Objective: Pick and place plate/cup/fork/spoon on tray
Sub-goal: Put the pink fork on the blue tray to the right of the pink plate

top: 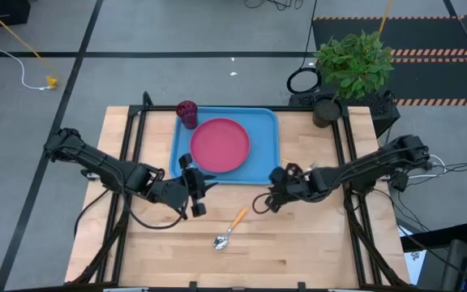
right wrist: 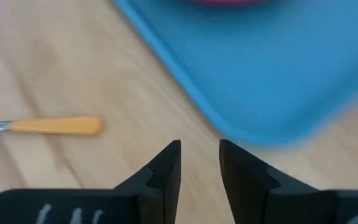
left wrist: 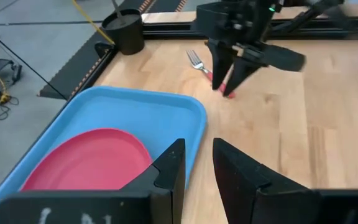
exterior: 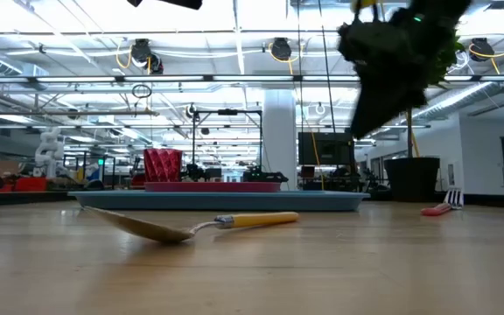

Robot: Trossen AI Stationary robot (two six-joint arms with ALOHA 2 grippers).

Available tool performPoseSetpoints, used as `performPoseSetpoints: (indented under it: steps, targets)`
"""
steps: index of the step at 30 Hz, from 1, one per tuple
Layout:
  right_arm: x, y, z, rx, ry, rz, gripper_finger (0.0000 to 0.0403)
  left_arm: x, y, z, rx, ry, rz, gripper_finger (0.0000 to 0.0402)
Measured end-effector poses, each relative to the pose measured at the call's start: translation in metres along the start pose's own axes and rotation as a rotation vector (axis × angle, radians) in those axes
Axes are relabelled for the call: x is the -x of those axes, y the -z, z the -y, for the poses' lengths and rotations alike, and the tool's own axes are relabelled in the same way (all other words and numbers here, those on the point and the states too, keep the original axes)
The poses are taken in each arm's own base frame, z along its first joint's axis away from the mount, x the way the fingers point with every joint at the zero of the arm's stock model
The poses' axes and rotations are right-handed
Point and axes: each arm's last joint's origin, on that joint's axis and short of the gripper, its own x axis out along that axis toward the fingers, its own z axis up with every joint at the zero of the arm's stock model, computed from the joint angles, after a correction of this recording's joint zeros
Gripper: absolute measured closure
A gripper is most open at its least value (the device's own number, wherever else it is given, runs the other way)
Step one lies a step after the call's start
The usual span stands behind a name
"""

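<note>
The light blue tray (top: pixel 262 122) lies at the table's far middle. The pink-red plate (top: pixel 219 144) lies flat in it, and the dark red cup (top: pixel 187 113) stands upright at its far left corner. The spoon (top: pixel 229 231) with the orange-yellow handle lies on the bare wood near the front edge. The fork (left wrist: pixel 199 63) lies on the wood to the right of the tray, its red-pink handle (left wrist: pixel 230 94) under my right gripper. My right gripper (top: pixel 272 191) is slightly open, empty and above the table. My left gripper (top: pixel 199 185) is slightly open and empty at the tray's near edge.
A potted plant (top: pixel 351 65) stands at the table's far right corner. Black frame rails (top: pixel 132 138) run along the table's left and right sides. Bare wood shows between the tray's near edge and the table's front edge, around the spoon.
</note>
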Motion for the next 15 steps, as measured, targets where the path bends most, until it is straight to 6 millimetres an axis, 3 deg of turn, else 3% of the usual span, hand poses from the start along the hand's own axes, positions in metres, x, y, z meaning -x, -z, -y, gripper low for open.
performPoseSetpoints:
  steps: [15]
  targets:
    - [-0.012, 0.068, 0.076, -0.489, 0.210, -0.084, 0.0300, 0.008, 0.003, 0.011, 0.004, 0.050, 0.002, 0.0316]
